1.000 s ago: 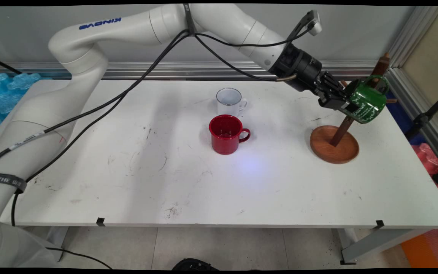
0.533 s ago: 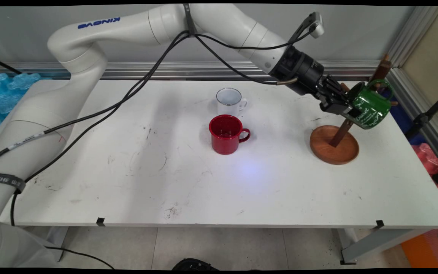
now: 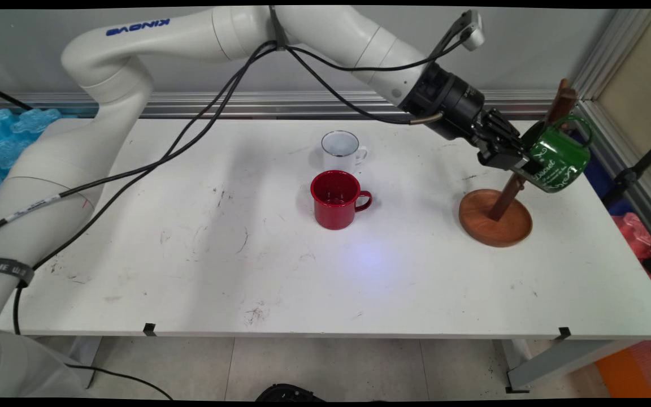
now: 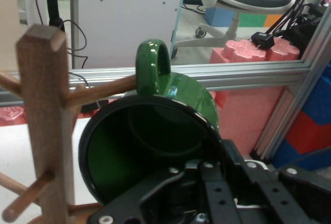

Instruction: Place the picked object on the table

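Green enamel mug with white lettering (image 3: 557, 161): carried off the bench, tipped on its side with the mouth facing back toward the arm, at about 3 o'clock of the white bench (image 3: 280, 271). In the hand view its looped handle (image 4: 152, 63) stood uppermost, against the tip of one side peg of the stand.

Black two-finger gripper (image 3: 520, 160): pinched on the mug's rim, one finger apparently inside the mouth and one outside; the hand view showed the linkage pressed to the lower rim, the fingertips themselves hidden.

Wooden mug stand, round dish base with an upright post and side pegs (image 3: 495, 217): on the bench directly beneath the held mug, post leaning and passing just behind the mug's body.

Red enamel mug (image 3: 337, 199): upright near bench centre, handle at 3 o'clock, well apart from the gripper.

White enamel mug with dark rim (image 3: 341, 150): upright just beyond the red one at 12 o'clock, close by it; whether they touched could not be told.

Handling, as judged: thin enamelled steel, so probably light and rigid, with a glossy skin that could slip in a narrow rim pinch and chip if knocked on the post. Rim hold seemed the sensible purchase, since it left the handle loop free; the mug's weight hung to one side of the pinch, so it might pivot.
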{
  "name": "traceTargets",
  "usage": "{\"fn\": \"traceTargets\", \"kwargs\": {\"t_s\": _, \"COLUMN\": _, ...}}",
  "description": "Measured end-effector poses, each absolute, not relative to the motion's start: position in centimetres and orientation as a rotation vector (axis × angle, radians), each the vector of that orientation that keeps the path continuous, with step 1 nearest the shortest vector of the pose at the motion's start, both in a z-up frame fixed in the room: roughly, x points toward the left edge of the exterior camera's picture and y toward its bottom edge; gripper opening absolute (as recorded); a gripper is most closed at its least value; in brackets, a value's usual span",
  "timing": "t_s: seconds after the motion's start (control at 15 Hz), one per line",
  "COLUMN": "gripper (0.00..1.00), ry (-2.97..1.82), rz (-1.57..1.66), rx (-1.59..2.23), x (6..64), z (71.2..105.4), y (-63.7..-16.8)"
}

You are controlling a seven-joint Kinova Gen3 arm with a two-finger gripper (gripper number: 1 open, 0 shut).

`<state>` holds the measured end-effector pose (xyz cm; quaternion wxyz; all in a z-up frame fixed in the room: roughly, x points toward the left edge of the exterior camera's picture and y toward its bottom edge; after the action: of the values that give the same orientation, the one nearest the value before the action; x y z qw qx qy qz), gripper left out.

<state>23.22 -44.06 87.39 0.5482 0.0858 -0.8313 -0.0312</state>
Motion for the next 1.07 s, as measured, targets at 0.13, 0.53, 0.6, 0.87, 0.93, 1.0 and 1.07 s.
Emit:
{"fn": "traceTargets", "kwargs": {"t_s": 0.13, "gripper": 0.0, "ry": -1.973, "rz": -0.069, "rx": 0.2, "x": 23.5, "z": 87.8, "y": -43.6}}
{"fn": "traceTargets", "kwargs": {"t_s": 0.53, "gripper": 0.0, "ry": -1.984, "rz": -0.047, "rx": 0.198, "x": 24.5, "z": 89.5, "y": -42.0}}
{"fn": "traceTargets", "kwargs": {"t_s": 0.6, "gripper": 0.0, "ry": -1.985, "rz": -0.045, "rx": 0.2, "x": 24.7, "z": 89.7, "y": -41.7}}
{"fn": "traceTargets", "kwargs": {"t_s": 0.87, "gripper": 0.0, "ry": -2.002, "rz": -0.035, "rx": 0.217, "x": 25.7, "z": 90.7, "y": -40.1}}
{"fn": "traceTargets", "kwargs": {"t_s": 0.93, "gripper": 0.0, "ry": -2.009, "rz": -0.032, "rx": 0.223, "x": 26.0, "z": 91.0, "y": -39.6}}
{"fn": "traceTargets", "kwargs": {"t_s": 1.0, "gripper": 0.0, "ry": -2.015, "rz": -0.027, "rx": 0.232, "x": 26.3, "z": 91.3, "y": -39.0}}
{"fn": "traceTargets", "kwargs": {"t_s": 1.07, "gripper": 0.0, "ry": -2.024, "rz": -0.021, "rx": 0.243, "x": 26.7, "z": 91.7, "y": -38.4}}
